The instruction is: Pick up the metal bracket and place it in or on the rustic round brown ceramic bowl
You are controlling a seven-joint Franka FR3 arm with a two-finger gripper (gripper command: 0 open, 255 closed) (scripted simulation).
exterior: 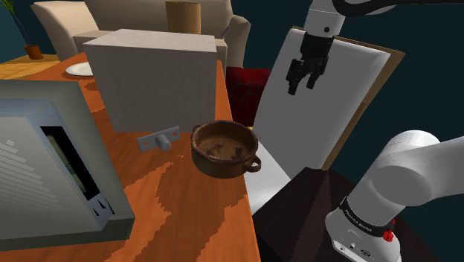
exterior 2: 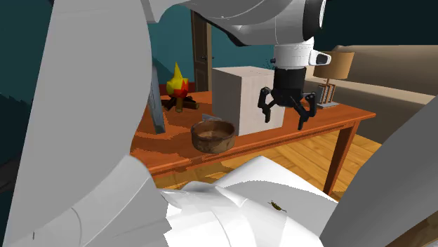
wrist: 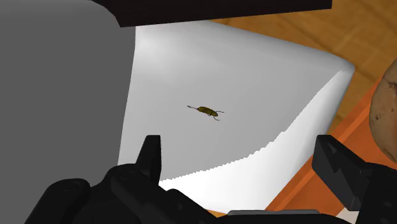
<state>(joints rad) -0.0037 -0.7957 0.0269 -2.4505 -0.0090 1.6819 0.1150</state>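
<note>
Desk (exterior: 186,223): work sits near its edge. Box (exterior: 156,74): we may clip it descending. Bowl (exterior: 223,147): nudge could push it off. Tool (exterior: 303,83): spread apart, empty, well off desk. Bracket (exterior: 158,139): flat on desk between box and bowl; may slip.

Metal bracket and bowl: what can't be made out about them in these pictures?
Bracket: too small in the shoulder view to tell its exact shape.
Bowl: cut off by the edge in the wrist view; its dark inner patches could be glaze or contents.
Table: partly hidden behind the arm in the second exterior view.
</note>
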